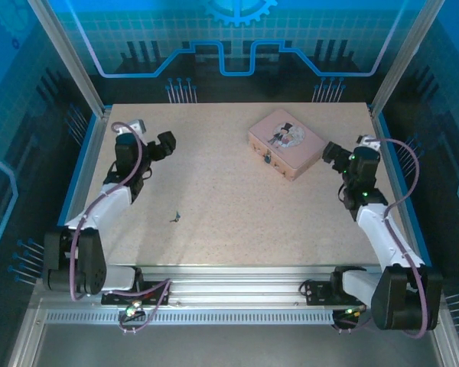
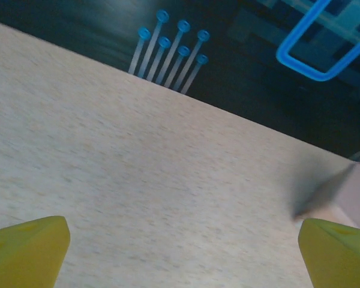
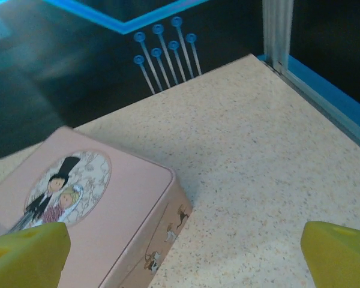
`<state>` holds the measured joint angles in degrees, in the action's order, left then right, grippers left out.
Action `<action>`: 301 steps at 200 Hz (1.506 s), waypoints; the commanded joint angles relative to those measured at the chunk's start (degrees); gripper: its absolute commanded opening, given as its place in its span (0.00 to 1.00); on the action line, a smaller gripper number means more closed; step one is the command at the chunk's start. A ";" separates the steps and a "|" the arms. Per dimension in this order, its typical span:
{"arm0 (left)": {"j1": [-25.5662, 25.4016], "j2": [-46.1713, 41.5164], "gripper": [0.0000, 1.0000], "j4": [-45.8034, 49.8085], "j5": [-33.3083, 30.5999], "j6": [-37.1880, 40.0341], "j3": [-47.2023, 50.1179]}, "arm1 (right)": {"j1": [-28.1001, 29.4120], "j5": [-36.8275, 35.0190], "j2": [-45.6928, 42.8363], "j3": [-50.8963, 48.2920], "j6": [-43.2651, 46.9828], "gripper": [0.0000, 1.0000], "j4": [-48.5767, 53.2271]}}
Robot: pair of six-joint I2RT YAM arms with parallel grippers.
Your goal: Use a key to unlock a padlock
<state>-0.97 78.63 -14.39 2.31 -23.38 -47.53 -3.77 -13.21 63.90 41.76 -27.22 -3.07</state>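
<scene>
Both arms sit wide apart and neither one is holding anything. The left gripper (image 1: 167,144) hangs over bare table (image 1: 214,191), and in its wrist view the two yellow fingers (image 2: 25,252) stand spread wide, with only speckled tabletop between them. Just past the right-hand fingertip there is a blurred pinkish corner, too soft to make out.

Over on the other side, the right gripper (image 1: 333,155) is just as wide open, one yellow tip in each lower corner of its own view. The pink box (image 3: 102,210) lies ahead of the left-hand finger of that pair and close to it, with the cartoon couple (image 3: 61,191) on the lid facing up. Open table fills the gap ahead of the right-hand finger.

From the overhead camera, the box sits between the two grippers and much nearer the right one, just beside its fingers but not touching them. It is turned at an angle on the table. The padlock (image 1: 268,159) is a tiny dark speck on the box's front face, the side turned away from the right fingers and toward the middle of the table.

The key (image 1: 175,217) is a small dark sliver lying alone on the surface, well apart from the left fingers on the side toward the arm bases. It is farther again from the right fingers, with the box well apart from it too.
</scene>
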 commanded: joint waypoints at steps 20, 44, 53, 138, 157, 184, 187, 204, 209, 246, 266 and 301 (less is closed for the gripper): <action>-5.77 4.12 0.99 10.25 10.18 -5.05 -5.77 | -1.70 13.45 9.33 11.13 -3.00 1.00 14.34; -9.86 5.48 0.99 13.49 9.84 -4.30 -6.64 | -2.20 16.32 17.31 18.36 -3.23 1.00 17.62; -11.20 5.73 0.99 13.91 9.56 -4.65 -6.35 | -2.29 17.78 20.60 21.28 -3.27 1.00 18.59; -18.96 3.11 0.99 14.48 9.96 -6.48 0.18 | 0.55 20.94 47.55 50.81 1.16 1.00 28.35; -19.15 2.61 0.99 14.66 10.61 -7.18 1.15 | 1.12 21.97 53.37 57.72 2.25 1.00 31.31; -19.42 1.54 0.99 14.90 11.05 -7.47 2.58 | 2.14 22.94 60.91 67.29 3.96 1.00 34.72; -19.42 1.45 0.99 14.97 11.22 -7.40 2.64 | 2.25 23.11 61.63 68.36 3.99 1.00 35.24; -19.50 0.96 0.99 15.35 11.20 -7.25 3.06 | 2.78 24.86 65.65 73.72 4.51 1.00 37.17; -19.51 0.82 0.99 15.52 11.15 -7.22 3.14 | 2.96 25.42 66.65 75.12 4.73 1.00 37.61; -19.50 0.12 0.99 15.40 10.26 -6.79 4.19 | 5.29 28.77 73.83 84.73 7.01 1.00 42.36; -19.49 0.46 0.99 15.65 10.09 -6.51 4.13 | 6.42 31.00 75.37 86.37 8.34 0.97 43.22; -19.41 1.00 0.99 15.71 9.04 -6.00 3.79 | 8.50 34.28 74.47 84.86 12.08 0.94 44.00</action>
<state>-20.01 80.12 0.21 11.86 -30.09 -44.07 2.50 15.77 138.17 126.13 -18.76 36.99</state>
